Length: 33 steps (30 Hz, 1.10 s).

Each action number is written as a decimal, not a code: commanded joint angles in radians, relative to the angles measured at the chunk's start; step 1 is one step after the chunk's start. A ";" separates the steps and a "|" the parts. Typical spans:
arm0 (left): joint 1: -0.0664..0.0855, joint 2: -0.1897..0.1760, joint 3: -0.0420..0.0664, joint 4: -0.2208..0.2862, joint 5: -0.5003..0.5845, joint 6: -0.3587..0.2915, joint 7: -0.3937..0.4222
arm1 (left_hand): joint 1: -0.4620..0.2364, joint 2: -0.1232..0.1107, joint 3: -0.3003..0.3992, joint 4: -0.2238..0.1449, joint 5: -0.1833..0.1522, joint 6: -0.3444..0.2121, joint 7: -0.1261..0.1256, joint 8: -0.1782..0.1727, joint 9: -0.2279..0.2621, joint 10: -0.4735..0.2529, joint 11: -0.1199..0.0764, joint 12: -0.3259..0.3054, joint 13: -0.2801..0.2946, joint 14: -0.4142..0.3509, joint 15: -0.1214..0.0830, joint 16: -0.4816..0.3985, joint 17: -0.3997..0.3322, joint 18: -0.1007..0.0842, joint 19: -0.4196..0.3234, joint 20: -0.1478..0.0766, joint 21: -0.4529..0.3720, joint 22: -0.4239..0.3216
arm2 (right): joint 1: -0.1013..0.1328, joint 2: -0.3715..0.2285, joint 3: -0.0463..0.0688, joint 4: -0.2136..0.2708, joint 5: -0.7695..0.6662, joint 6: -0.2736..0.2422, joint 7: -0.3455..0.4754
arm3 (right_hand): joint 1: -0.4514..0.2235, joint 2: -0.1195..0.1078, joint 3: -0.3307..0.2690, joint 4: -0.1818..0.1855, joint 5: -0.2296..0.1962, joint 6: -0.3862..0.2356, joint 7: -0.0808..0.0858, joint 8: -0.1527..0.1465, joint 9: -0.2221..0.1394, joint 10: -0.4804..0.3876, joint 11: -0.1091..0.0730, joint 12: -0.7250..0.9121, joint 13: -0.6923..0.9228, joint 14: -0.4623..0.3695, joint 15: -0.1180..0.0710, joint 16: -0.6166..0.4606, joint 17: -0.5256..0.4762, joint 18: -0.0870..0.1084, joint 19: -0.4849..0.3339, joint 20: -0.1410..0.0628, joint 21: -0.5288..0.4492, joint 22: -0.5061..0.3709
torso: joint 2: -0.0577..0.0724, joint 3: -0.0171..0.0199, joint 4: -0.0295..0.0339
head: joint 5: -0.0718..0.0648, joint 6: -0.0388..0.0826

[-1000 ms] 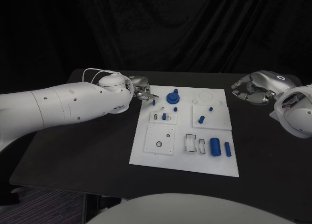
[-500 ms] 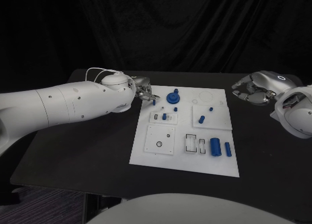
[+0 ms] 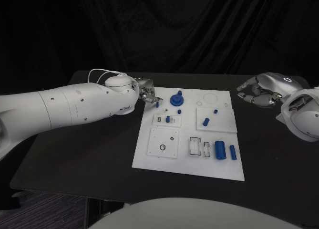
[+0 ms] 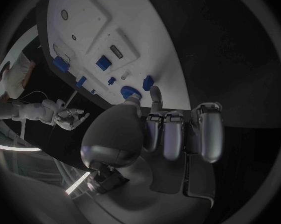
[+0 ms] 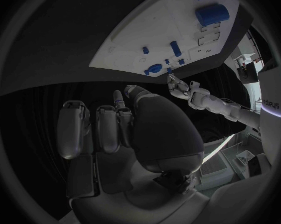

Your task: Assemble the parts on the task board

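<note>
Left hand point(image 3: 148, 93): fingers curled, hovered at task board point(image 3: 152, 162) far-left corner beside small blue peg point(image 3: 157, 103); grip undeterminable. Right hand point(image 3: 259, 90): curled, empty, off-board. Risk: knocked peg, from crowded approach.

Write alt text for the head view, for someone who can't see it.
A white task board lies in the middle of a black table, with small blue parts on it. The left robot hand hovers at the board's far left corner beside a round blue part; the right robot hand hangs off its far right corner, fingers curled, holding nothing.
</note>
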 commanded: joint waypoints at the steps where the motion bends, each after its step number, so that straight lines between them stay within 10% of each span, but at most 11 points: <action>1: 0.003 0.002 0.001 0.002 -0.007 -0.010 -0.006 | 0.010 0.003 0.007 -0.001 0.004 0.007 -0.001 -0.004 0.000 0.105 0.002 0.003 0.262 0.106 0.002 0.003 0.263 -0.013 0.019 0.003 -0.004 0.210 | -0.002 -0.001 0.001 0.002 -0.003 0.005 -0.009 | 0.001 -0.007 0.006 -0.002 0.004 -0.001 0.001 -0.005 -0.002 -0.006 0.001 -0.006 -0.055 0.052 0.002 -0.005 -0.001 0.012 0.023 0.006 -0.004 0.195 | 0.000 -0.0016 0.0007 | 0.001 0.000; 33: 0.002 0.016 0.001 -0.021 -0.008 0.005 -0.005 | 0.013 0.004 0.010 0.001 0.004 0.010 -0.001 -0.003 0.002 0.105 0.002 0.003 0.262 0.106 0.002 0.003 0.263 -0.010 0.013 0.003 -0.016 0.207 | -0.003 0.000 0.001 0.004 -0.003 0.007 -0.008 | 0.001 -0.007 0.006 -0.002 0.004 -0.001 0.001 -0.005 -0.002 -0.006 0.001 -0.006 -0.055 0.052 0.002 -0.005 -0.001 0.012 0.023 0.006 -0.004 0.195 | -0.002 0.0009 0.0002 | 0.000 0.000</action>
